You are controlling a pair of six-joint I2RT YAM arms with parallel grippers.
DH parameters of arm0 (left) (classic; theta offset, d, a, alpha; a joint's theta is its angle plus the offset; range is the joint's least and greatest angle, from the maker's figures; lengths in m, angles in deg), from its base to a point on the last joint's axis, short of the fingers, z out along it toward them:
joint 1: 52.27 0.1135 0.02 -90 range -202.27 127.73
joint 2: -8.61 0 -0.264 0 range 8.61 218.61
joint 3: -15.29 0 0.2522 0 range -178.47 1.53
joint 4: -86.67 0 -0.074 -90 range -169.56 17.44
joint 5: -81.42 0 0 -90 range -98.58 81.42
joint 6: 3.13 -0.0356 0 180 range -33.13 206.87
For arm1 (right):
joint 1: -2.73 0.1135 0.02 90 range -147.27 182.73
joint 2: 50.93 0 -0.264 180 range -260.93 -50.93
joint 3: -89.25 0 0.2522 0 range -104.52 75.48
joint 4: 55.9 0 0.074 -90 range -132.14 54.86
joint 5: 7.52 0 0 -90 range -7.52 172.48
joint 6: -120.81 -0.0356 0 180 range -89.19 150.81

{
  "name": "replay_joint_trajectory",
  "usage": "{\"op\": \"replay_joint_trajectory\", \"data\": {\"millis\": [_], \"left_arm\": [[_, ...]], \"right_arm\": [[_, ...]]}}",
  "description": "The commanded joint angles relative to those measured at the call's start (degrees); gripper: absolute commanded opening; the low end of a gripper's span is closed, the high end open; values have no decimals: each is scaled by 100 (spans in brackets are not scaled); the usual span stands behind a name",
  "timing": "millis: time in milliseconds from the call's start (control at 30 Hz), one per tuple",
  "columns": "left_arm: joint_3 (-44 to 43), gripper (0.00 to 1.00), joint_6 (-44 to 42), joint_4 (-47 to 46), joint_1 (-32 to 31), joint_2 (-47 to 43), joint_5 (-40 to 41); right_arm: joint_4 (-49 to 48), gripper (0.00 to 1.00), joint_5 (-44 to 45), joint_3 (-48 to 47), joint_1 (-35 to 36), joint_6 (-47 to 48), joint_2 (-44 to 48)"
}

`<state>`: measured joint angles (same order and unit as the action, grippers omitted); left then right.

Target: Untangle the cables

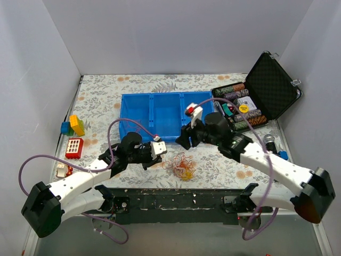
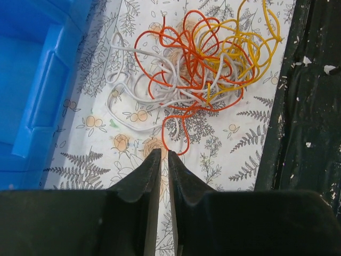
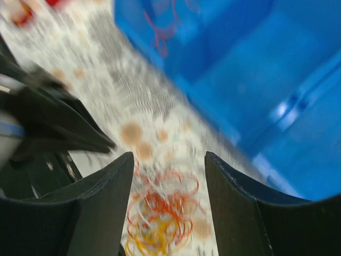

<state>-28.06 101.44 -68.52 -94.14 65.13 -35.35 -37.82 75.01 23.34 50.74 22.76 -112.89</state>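
The cables [image 1: 180, 166] lie as one palm-sized tangle of orange, yellow and white cords on the floral cloth, near the black front strip. In the left wrist view the tangle [image 2: 197, 58] is just ahead of my left gripper [image 2: 164, 153], which is shut and empty. An orange loop ends right at its tips. In the top view the left gripper [image 1: 159, 153] is left of the tangle. My right gripper [image 1: 182, 141] hovers above and behind it. That gripper [image 3: 168, 160] is open and empty, with the blurred tangle [image 3: 162, 218] between its fingers, below them.
A blue three-compartment bin [image 1: 160, 114] stands behind the tangle. Faint red curly lines [image 3: 162, 32] show in it, blurred. An open black case with poker chips [image 1: 266, 90] is at back right. Toy blocks [image 1: 74, 125] and a red block [image 1: 74, 148] lie at left.
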Motion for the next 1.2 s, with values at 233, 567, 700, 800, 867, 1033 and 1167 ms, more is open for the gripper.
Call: {"op": "replay_joint_trajectory", "data": {"millis": [233,567,700,800,867,1033,1167], "left_arm": [[58,13,-200,152,-23,-184,40],[58,13,-191,47,-41,-202,48],[32,14,-217,29,-32,-184,48],[23,14,-218,-32,-32,-184,66],[14,14,-209,-59,-41,-176,49],[-108,40,98,-339,-41,-149,214],[-512,83,1240,-1026,-32,-228,1006]], "right_arm": [[-343,64,149,547,-11,-715,-1301],[-440,51,131,415,-11,-733,-1996],[-440,44,123,433,-2,-724,-2128],[-440,35,105,503,-11,-698,-2172],[-467,23,87,503,-11,-689,-2093],[-1098,6,-342,757,-2,-601,-1365],[-1557,4,-1037,978,59,-355,-434]]}}
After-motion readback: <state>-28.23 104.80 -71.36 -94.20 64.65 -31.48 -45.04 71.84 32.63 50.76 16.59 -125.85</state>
